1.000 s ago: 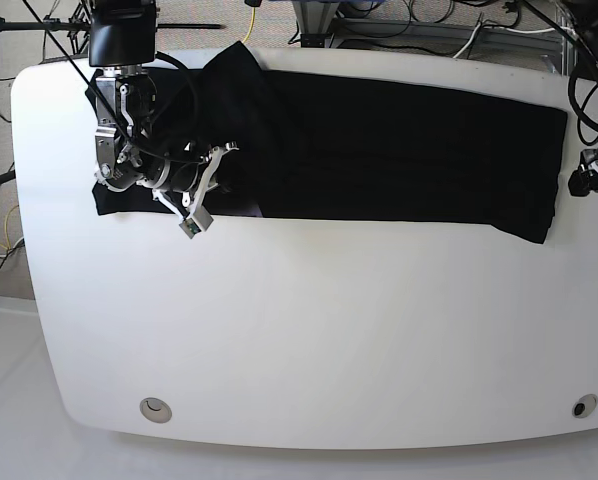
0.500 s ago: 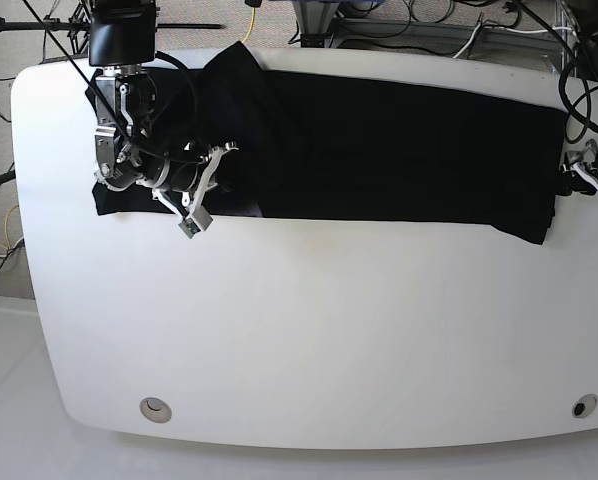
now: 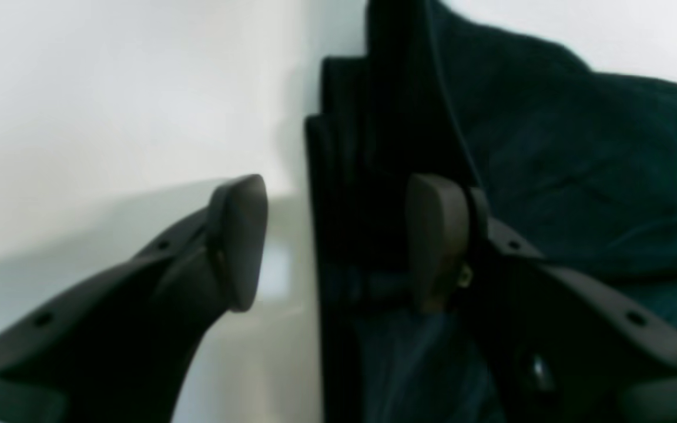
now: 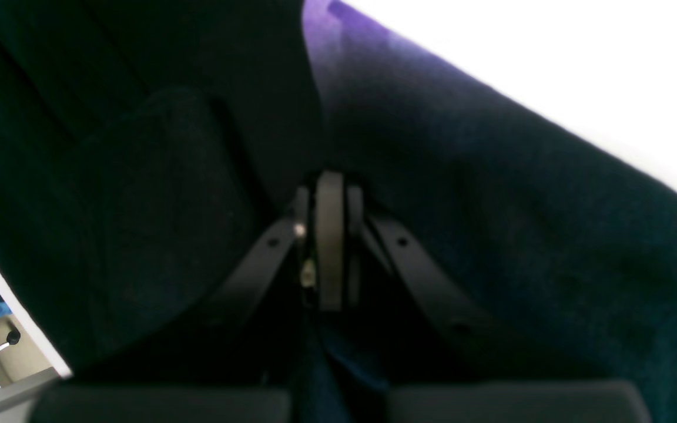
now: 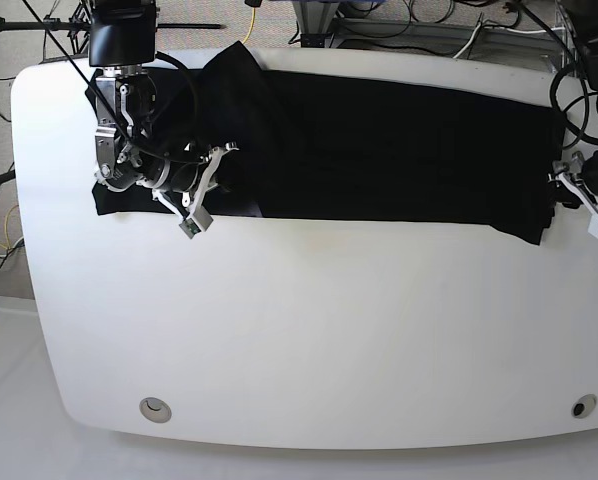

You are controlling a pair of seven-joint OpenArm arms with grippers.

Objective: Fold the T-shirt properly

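Along the far half of the white table [image 5: 309, 330], the T-shirt [image 5: 399, 150] is laid as a long black band, soft and creased; the near half lies bare. Its folded end is straddled by the spread left hand [image 3: 338, 241]. Cloth lies beneath the closed right hand [image 4: 329, 235].
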